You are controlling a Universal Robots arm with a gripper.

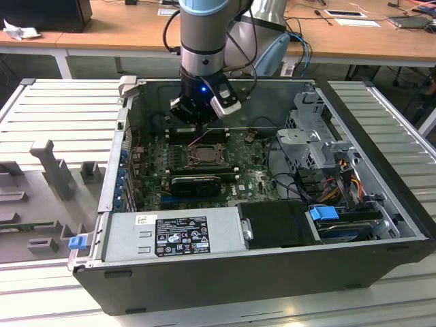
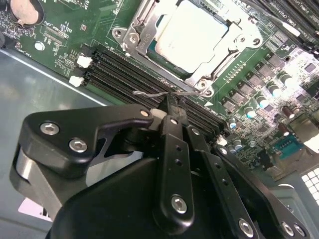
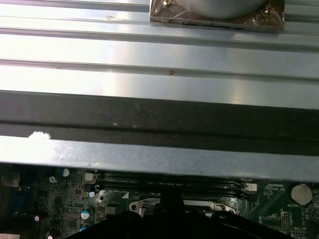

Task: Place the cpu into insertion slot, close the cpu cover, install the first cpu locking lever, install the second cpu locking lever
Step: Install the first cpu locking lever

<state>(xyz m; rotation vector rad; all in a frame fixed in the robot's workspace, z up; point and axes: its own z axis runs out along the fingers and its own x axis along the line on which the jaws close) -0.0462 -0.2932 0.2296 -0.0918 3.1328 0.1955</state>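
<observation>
Jaws of the gripper [image 2: 172, 107] are seen drawn together in the second wrist view, their tips pinched on a thin wire locking lever [image 2: 164, 92] at the edge of the socket. In the exterior view the gripper [image 1: 197, 122] is held low inside an open computer case [image 1: 381, 225], just above the green motherboard [image 1: 255, 178]. The cpu [image 2: 192, 34] is seated in the insertion slot, silver top upward, and the cpu cover [image 2: 130, 31] is laid flat around it as a metal frame. Dark memory slots [image 2: 124, 67] are ranged between the socket and the gripper. The case is carried on a ribbed metal worktop [image 1: 61, 109].
</observation>
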